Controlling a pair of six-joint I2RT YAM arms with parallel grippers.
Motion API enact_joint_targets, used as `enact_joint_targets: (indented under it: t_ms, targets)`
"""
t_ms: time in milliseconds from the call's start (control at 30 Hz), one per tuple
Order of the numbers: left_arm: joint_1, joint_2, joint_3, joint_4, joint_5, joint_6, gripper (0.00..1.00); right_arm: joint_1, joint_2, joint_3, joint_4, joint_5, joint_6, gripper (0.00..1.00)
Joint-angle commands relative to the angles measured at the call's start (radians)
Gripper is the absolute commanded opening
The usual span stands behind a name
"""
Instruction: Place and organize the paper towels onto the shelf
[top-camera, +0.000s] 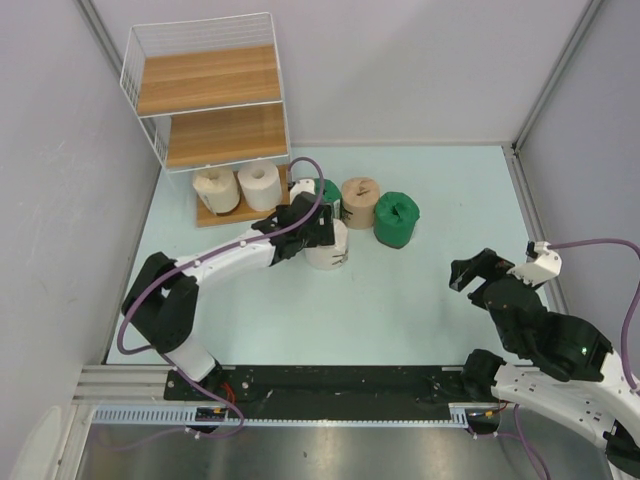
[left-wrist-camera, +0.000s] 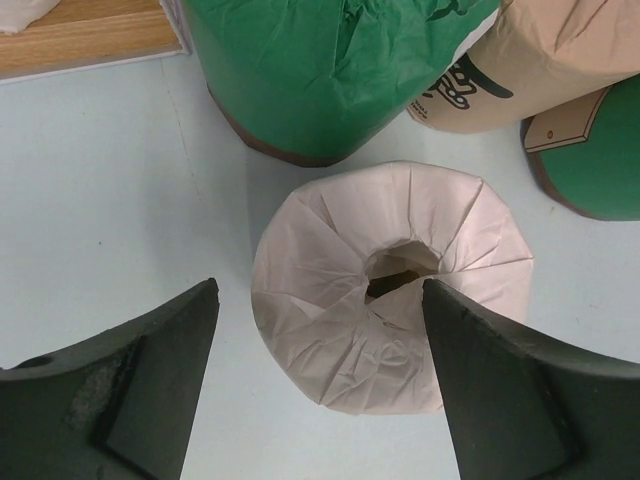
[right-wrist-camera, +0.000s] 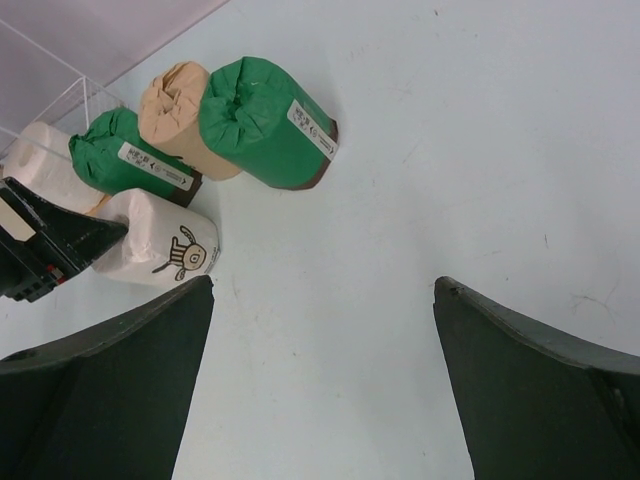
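done: we count two cream rolls (top-camera: 262, 185) on the shelf (top-camera: 210, 80) bottom board, far left | outstanding: third cream roll (left-wrist-camera: 390, 290), tan roll (top-camera: 360, 202), two green rolls (top-camera: 397, 218) on table (top-camera: 400, 310) | left gripper (left-wrist-camera: 318, 295) open over third cream roll, no grip yet | right gripper (right-wrist-camera: 322, 290) open, near right

I see a flat, pale mint-blue table (top-camera: 400, 310) enclosed by plain lilac-grey wall panels (top-camera: 420, 70). A black strip (top-camera: 340, 380) and a ribbed silver aluminium rail (top-camera: 330, 415) line its near edge.
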Motion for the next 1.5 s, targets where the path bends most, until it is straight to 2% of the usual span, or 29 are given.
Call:
enact_joint_targets:
  t_ms: [0, 300, 533, 767, 1200, 1333, 1467]
  targets:
    - [0.014, 0.014, -0.007, 0.018, 0.002, -0.012, 0.87, -0.001, -0.010, -0.011, -0.014, 0.033, 0.035, 0.96]
    - [0.043, 0.028, -0.011, 0.032, 0.024, -0.008, 0.82, 0.002, -0.013, -0.016, -0.006, 0.020, 0.030, 0.96]
    - [0.044, 0.029, -0.030, 0.070, 0.081, -0.002, 0.59, 0.000, -0.022, -0.016, -0.011, 0.020, 0.032, 0.96]
    - [0.044, -0.010, -0.045, 0.095, 0.147, 0.014, 0.51, 0.000, -0.022, -0.016, 0.015, 0.011, 0.037, 0.95]
    - [0.054, -0.355, -0.039, -0.049, 0.062, 0.046, 0.49, 0.000, -0.033, -0.016, -0.008, 0.000, 0.056, 0.95]
    - [0.096, -0.534, -0.037, -0.092, -0.032, 0.026, 0.49, 0.002, -0.036, -0.016, -0.006, -0.003, 0.056, 0.95]
    - [0.162, -0.648, -0.002, -0.092, -0.083, 0.046, 0.47, 0.002, -0.031, -0.016, -0.002, -0.004, 0.055, 0.96]
